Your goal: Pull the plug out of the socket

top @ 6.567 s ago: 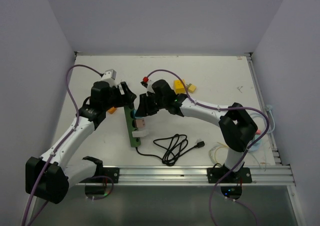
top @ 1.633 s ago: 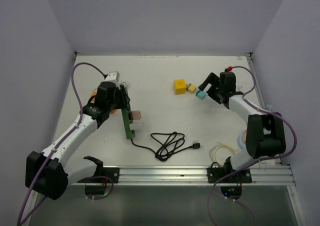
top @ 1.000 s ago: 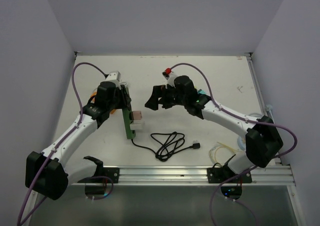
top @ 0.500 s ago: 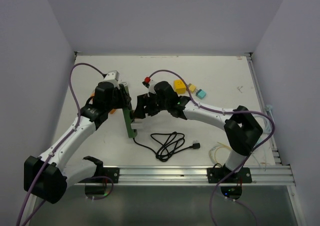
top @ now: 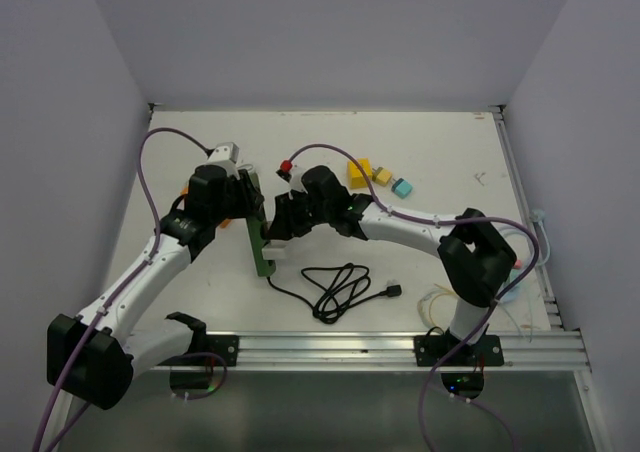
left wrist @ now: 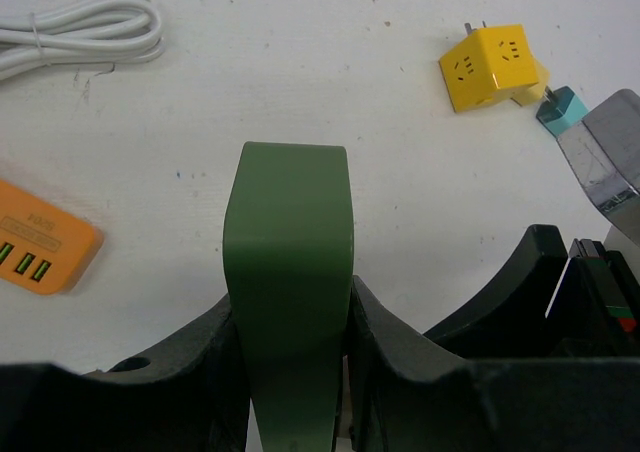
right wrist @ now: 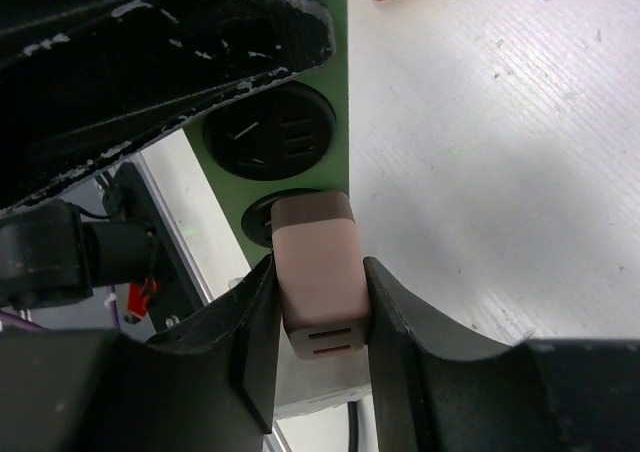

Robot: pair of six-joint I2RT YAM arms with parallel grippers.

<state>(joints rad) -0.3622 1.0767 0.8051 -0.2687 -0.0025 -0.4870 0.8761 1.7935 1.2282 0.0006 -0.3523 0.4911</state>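
Two right fingers (right wrist: 252,342) clenched on pink plug (right wrist: 318,282) seated in green socket strip (left wrist: 288,262), left fingers (left wrist: 200,347) gripping strip's end.

The white table (top: 330,142) under the left gripper (top: 251,206) and the right gripper (top: 276,232) is matt and evenly lit, with only soft shadows. Beyond both grippers stands a plain pale lilac-grey back wall (top: 330,42). A left wall (top: 60,152) rises well left of the left gripper, and a right wall (top: 590,152) well right of the right one. In front of them an aluminium rail (top: 330,347) borders the table's near edge.
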